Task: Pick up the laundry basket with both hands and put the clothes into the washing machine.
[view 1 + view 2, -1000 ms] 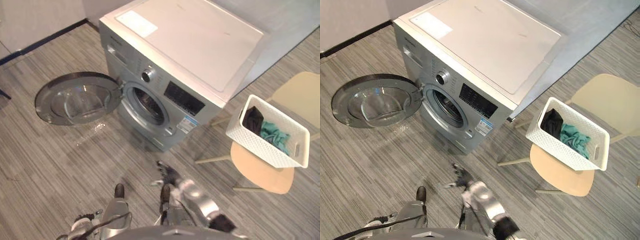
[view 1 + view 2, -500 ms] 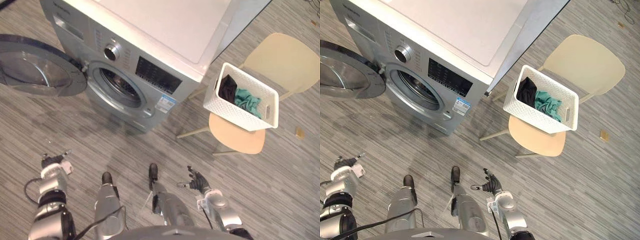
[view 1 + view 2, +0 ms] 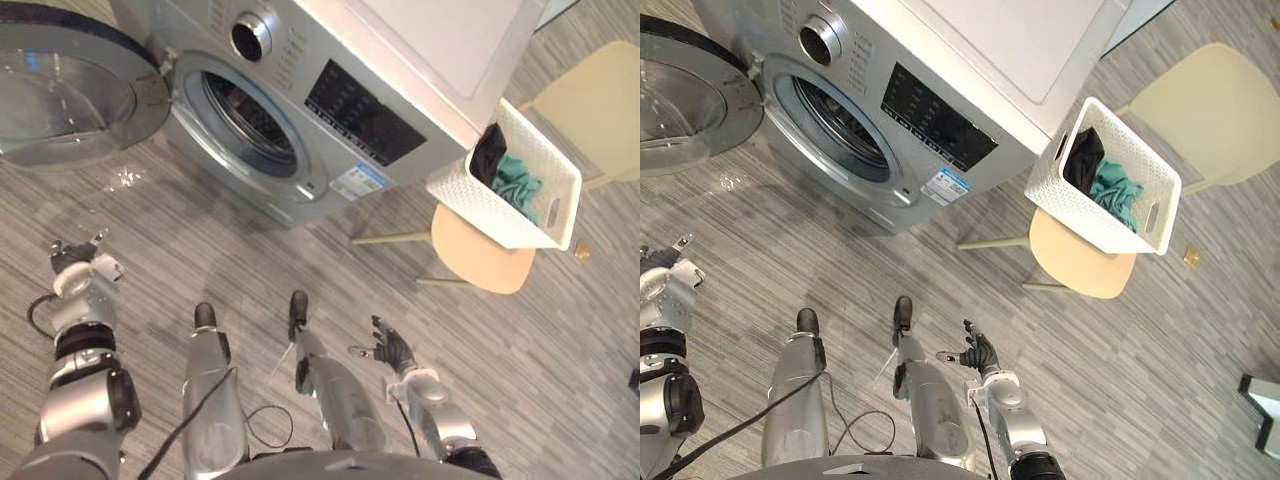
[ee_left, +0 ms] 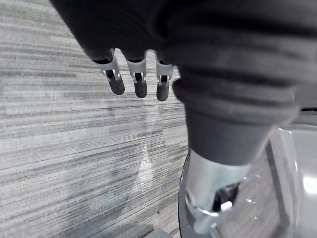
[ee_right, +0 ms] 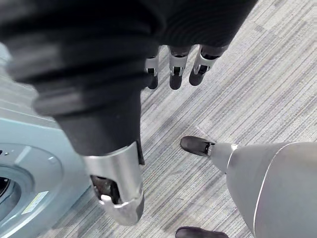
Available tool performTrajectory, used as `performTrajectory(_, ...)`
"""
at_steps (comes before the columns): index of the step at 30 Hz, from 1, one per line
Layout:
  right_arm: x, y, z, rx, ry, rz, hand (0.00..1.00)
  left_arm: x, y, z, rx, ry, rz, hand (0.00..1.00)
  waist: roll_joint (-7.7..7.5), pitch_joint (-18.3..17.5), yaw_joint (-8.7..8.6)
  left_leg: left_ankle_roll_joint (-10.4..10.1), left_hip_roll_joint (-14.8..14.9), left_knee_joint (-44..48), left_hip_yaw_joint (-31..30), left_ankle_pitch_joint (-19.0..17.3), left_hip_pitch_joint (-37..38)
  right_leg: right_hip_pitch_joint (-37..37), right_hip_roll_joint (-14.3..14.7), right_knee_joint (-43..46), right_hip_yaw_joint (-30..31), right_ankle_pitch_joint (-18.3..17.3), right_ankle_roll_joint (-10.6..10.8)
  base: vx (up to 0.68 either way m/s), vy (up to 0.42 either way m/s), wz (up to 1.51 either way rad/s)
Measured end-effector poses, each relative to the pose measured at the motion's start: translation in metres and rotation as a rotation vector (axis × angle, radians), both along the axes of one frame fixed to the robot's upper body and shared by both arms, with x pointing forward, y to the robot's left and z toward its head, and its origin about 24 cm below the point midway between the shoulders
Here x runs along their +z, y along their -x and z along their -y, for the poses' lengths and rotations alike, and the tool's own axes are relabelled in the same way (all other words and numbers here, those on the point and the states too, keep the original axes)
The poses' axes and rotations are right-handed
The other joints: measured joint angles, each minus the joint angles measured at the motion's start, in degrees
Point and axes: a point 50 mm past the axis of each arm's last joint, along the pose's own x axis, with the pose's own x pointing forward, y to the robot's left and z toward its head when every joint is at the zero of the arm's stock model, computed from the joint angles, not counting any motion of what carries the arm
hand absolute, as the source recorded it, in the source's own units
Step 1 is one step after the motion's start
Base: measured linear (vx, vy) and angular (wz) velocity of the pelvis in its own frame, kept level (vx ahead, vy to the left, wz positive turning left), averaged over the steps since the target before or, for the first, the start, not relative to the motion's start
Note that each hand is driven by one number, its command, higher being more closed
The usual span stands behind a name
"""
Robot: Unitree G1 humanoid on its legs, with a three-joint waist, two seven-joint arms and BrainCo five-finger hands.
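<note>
washing machine: silver-grey, white top
laundry basket: white lattice
clothes: black, teal
chair: beige
floor: grey stripes

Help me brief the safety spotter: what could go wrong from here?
The left hand and right hand hang open, far from the laundry basket on the chair; an uneven two-handed grab might tip it and spill the loose clothes. The open door of the washing machine juts over the floor on the robot's left and could be struck while carrying.
</note>
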Motion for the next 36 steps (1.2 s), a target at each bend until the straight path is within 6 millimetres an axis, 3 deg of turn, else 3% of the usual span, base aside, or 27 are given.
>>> performTrajectory(5,0.001,-0.003,-0.005,-0.013,-0.001,0.011,0.00,0.034,-0.026,0.014,0.017,0.054,0.133,0.00,-0.97,0.69,-0.75,0.06,0.77,1.54,-0.22,-0.11,-2.37,-1.73,0.58,-0.02,0.95,0.38,-0.02,-0.04,-0.034,-0.07)
performTrajectory(11,0.004,-0.006,-0.009,-0.021,-0.007,0.038,0.00,0.093,-0.054,0.033,0.010,0.034,0.275,0.00,-1.53,1.07,-2.23,-0.04,1.34,2.18,-0.08,0.17,-4.52,-3.76,0.90,-0.37,1.41,-0.44,0.84,-0.05,-0.054,-0.05)
performTrajectory(17,0.003,-0.006,-0.009,-0.040,0.003,0.040,0.00,0.109,-0.057,0.035,0.056,0.042,0.303,0.00,-1.49,1.52,-3.37,-0.42,2.21,2.99,-0.10,0.14,-4.81,-3.77,1.68,-0.04,1.57,0.73,0.54,0.02,-0.048,-0.04)
performTrajectory(29,0.002,-0.004,-0.017,-0.002,-0.003,0.041,0.00,0.109,-0.036,0.000,0.217,0.077,0.314,0.00,-1.50,1.53,-2.97,-1.38,2.18,-0.33,0.43,2.40,-3.23,-4.13,1.79,-0.46,2.39,0.99,0.15,-0.01,-0.050,-0.01)
performTrajectory(33,0.000,-0.003,-0.017,-0.002,-0.002,0.030,0.00,0.080,-0.021,0.000,0.210,-0.005,0.244,0.00,-1.44,1.53,-3.21,-2.10,2.02,-2.23,0.08,3.35,-0.91,-2.44,1.95,-0.44,1.34,-0.24,-1.50,0.01,-0.093,0.09)
performTrajectory(36,-0.007,0.001,-0.015,-0.009,0.003,-0.003,0.00,0.036,-0.007,0.016,0.121,-0.076,0.139,0.00,-1.16,1.51,-2.72,-2.38,1.72,-3.66,-0.16,3.89,0.92,-1.00,1.91,-0.31,0.81,-1.04,-2.08,0.04,-0.078,0.14)
